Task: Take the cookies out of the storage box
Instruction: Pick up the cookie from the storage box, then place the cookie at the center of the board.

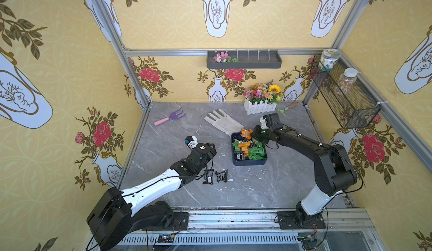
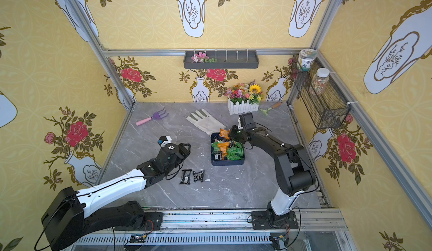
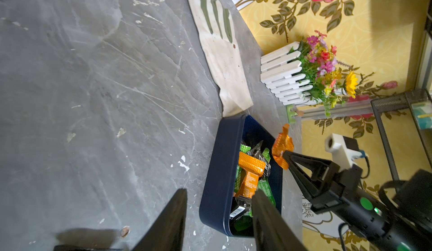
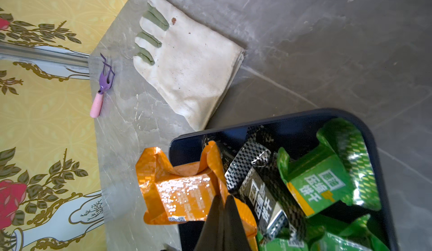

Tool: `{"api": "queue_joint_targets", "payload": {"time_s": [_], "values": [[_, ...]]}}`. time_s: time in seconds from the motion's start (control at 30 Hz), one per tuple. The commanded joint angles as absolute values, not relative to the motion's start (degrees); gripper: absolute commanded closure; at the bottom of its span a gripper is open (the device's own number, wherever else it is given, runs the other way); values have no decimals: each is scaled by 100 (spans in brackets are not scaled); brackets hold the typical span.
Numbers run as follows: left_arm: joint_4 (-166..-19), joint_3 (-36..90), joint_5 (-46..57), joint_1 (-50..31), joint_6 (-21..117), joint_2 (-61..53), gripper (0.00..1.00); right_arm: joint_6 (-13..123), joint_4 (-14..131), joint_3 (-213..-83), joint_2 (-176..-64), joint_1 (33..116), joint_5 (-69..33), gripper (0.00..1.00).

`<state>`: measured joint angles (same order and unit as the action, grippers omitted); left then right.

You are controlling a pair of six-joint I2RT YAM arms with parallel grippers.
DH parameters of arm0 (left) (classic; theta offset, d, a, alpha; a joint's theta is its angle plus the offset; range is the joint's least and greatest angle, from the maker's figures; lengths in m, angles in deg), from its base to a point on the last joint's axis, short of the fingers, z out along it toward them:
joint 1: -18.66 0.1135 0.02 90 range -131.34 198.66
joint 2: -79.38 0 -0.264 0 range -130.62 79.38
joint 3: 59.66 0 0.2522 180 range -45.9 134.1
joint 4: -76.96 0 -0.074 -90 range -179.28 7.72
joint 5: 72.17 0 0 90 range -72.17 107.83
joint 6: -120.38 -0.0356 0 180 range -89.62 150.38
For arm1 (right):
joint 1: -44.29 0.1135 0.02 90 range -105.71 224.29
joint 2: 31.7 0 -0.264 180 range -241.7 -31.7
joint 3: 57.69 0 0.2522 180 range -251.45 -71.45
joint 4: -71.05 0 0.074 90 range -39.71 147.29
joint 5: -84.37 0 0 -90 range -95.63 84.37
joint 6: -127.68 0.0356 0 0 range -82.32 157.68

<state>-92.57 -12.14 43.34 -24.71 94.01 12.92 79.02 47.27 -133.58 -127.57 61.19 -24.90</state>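
Pinching orange cookie (image 4: 175,191): right tool (image 4: 223,199)

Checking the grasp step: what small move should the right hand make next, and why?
Probably lift it clear of the storage box: the right hand is shut on an orange packet, which overhangs the box's wall, and two black packets lie on the table.

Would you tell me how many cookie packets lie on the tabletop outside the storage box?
2: one black packet beside the left arm, another black packet just beyond, toward the storage box. The right gripper pinches an orange packet; the arm may hide more.
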Motion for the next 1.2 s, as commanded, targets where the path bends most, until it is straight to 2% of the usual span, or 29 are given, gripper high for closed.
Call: {"api": "queue_joint_targets", "payload": {"time_s": [0.0,0.1,0.37,0.57,0.77,1.1,1.17], "values": [[-9266,-1408,4399,-2364,9763,1367,50,7920,4615,-13320,-12463,6255,-2394,99],[-9350,-1639,4441,-2258,10106,1495,50,8047,4337,-13388,-12287,6661,-2224,100],[-9138,-1972,4764,-2203,10693,1874,51,8847,3281,-13789,-12447,8472,-928,100],[-9006,-2123,4858,-2203,10948,2085,51,9318,2963,-14058,-12940,9152,-628,100],[-8961,-2120,4756,-2203,10956,2119,51,9533,2306,-14720,-13634,9582,-264,100],[-8907,-2163,4517,-2203,10912,2130,51,9516,2465,-14721,-14138,9653,-337,100],[-8910,-2164,4505,-2203,10930,2111,51,9508,2462,-14715,-14144,9666,-345,97]]}}
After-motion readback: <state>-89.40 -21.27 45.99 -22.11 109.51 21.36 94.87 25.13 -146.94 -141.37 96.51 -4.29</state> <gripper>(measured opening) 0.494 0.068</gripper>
